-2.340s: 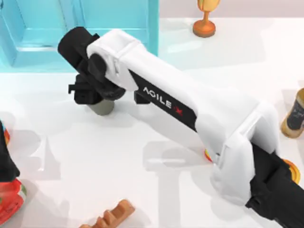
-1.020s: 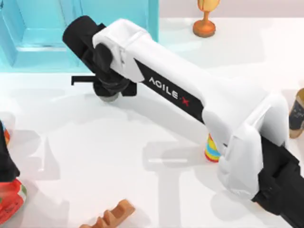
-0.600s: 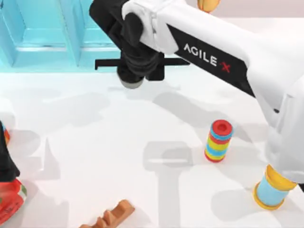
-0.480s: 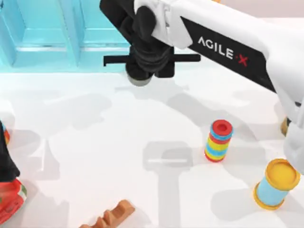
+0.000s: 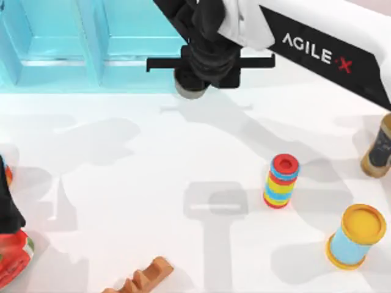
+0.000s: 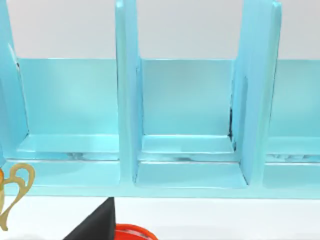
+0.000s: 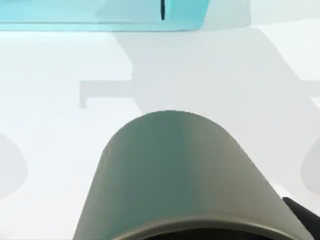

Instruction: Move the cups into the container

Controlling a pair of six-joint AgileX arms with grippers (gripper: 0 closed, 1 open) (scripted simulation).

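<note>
While AGILE X shows on the right arm (image 5: 317,49), jaws clasping olive-grey cup (image 5: 190,90), beside blue container (image 5: 122,43).

You see a white worktop (image 5: 122,201). The striped ring stack (image 5: 281,181) stands on it. Near it sits a yellow-topped blue can (image 5: 354,237). Far from it lies a brown ridged block (image 5: 142,278). The blue container (image 5: 73,46) sits far behind.

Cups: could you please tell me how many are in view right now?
1. An olive-grey cup hangs in the right hand, raised near the light-blue container at the table's far edge; the right wrist view has it up close. Another may be hidden under the arm.
</note>
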